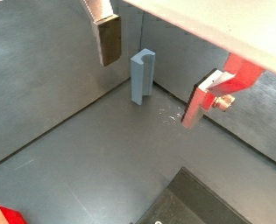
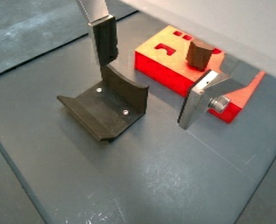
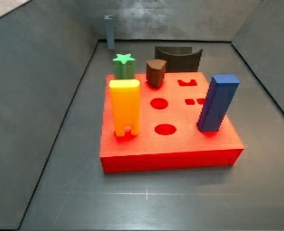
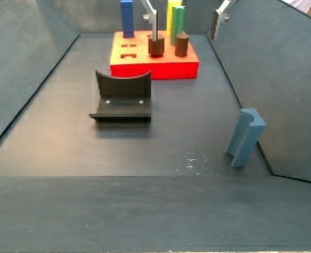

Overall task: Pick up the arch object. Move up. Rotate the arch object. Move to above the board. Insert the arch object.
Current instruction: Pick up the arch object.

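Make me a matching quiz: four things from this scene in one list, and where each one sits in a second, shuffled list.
1. tall orange block
2. tall blue block
3. dark L-shaped fixture
4. blue-grey angle piece

A. on the floor beside the red board
B. alone near a wall
C. in the board, on the green star peg side
D. in the board, opposite side

Pairs: 1-C, 2-D, 3-A, 4-B. The open gripper hangs empty above the floor beside the fixture.
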### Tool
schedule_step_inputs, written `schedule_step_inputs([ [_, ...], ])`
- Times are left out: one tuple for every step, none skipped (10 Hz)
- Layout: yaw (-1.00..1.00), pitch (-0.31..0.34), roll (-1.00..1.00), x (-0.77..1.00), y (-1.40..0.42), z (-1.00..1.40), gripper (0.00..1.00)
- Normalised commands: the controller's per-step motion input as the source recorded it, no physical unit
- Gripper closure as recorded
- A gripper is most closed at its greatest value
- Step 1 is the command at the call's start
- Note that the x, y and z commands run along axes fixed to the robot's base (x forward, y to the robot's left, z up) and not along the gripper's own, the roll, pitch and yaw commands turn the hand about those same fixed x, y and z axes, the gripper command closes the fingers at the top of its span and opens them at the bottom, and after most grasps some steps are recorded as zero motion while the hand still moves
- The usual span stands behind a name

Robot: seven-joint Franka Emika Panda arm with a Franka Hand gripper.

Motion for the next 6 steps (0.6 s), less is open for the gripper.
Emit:
schedule_step_inputs([
  [0.0, 0.0, 0.01, -0.01, 0.0, -0.09, 0.0],
  [-0.07, -0.03, 0.0, -0.57, 0.43, -0.27, 0.0],
  [-0.1, -0.056, 0.0, -0.85, 0.71, -0.33, 0.0],
  [0.0, -0.056, 0.0, -0.86, 0.81, -0.34, 0.0],
  [0.0, -0.049, -0.03, -0.83, 0.86, -0.37, 0.0],
  [0.0, -0.046, -0.04, -0.84, 0.85, -0.39, 0.0],
])
